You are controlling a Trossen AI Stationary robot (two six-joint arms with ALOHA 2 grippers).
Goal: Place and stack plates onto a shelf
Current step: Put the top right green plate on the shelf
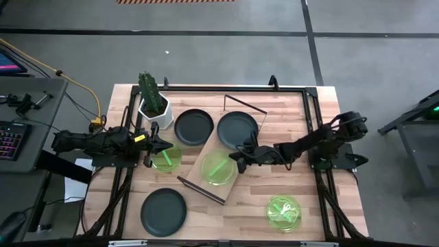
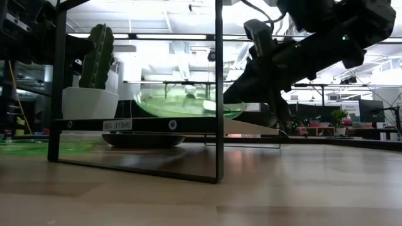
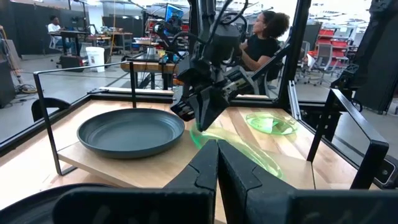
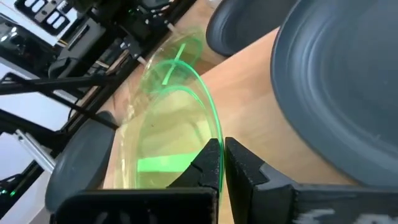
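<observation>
Jaws of your right gripper (image 1: 239, 158) pinch the rim of a green plate (image 1: 218, 167) resting on the near half of the shelf (image 1: 206, 180), beside a black plate (image 1: 237, 128) on its far half. Plate lies straight ahead of those jaws, toward the left arm. Your left gripper (image 1: 162, 145) hovers over another green plate (image 1: 167, 159) on the worktop (image 1: 226, 213), jaws pressed together and holding nothing.

Shelf edge (image 2: 119, 125): a small white label, seen in the low view; it appears to read "SHELF", followed by characters too small to make out.
Elsewhere: no legible text, brand or number.
</observation>
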